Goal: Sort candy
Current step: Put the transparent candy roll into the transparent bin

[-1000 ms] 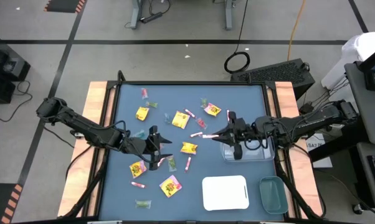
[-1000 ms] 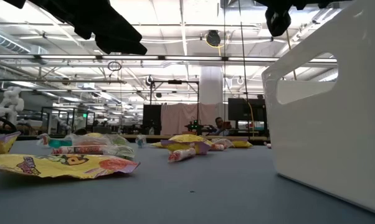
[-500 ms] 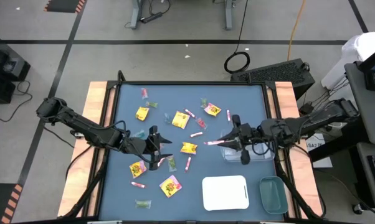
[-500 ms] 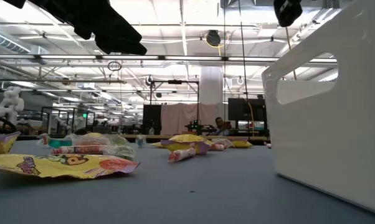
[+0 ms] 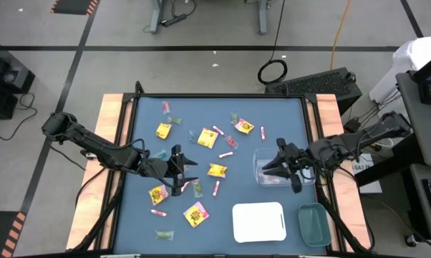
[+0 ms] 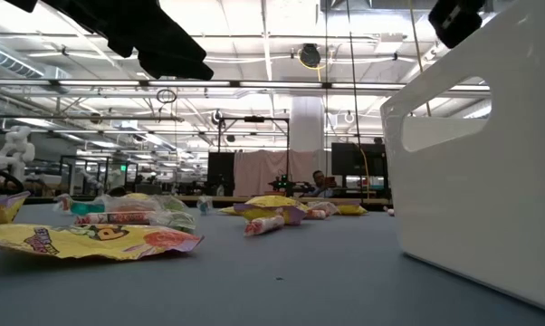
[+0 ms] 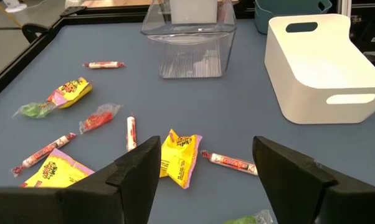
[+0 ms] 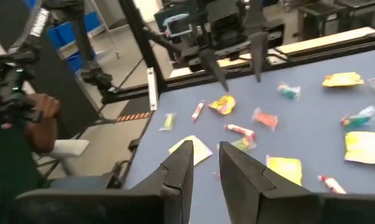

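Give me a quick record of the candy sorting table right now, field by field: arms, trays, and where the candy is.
left gripper: open, above the loose candy at table centre-left
right gripper: over the clear tray
candy: scattered on the blue mat, mostly unsorted
clear tray contents: a pink piece shows inside
white tray: near edge, looks empty
green tray: beside the white tray
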### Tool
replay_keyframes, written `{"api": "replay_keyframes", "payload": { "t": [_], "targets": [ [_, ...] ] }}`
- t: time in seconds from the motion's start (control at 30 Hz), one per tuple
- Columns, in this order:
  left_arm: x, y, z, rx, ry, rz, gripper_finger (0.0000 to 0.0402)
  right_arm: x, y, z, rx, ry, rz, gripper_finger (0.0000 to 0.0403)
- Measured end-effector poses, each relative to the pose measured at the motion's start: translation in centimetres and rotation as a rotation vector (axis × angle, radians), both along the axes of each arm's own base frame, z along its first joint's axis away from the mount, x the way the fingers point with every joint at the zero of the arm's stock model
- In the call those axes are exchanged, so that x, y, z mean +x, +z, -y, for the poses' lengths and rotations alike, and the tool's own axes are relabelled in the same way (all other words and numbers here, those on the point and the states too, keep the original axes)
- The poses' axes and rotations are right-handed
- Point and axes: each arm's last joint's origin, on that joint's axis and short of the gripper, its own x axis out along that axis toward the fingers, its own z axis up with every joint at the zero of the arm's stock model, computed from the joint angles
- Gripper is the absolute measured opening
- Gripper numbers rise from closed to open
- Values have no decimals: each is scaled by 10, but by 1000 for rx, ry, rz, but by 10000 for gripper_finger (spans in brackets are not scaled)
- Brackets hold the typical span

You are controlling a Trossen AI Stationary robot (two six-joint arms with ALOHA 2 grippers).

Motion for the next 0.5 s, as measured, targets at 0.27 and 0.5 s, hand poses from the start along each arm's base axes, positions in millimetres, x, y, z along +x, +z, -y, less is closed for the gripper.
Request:
{"api": "replay_keyframes", "payload": {
  "t": [0.27,0.5],
  "targets": [
    [0,1,-1,19,40,12,258,-11,-11,2,20,-63,-154,68],
    [0,1,-3,20,87,21,258,-15,-22,4,9,-102,-267,68]
  ]
}}
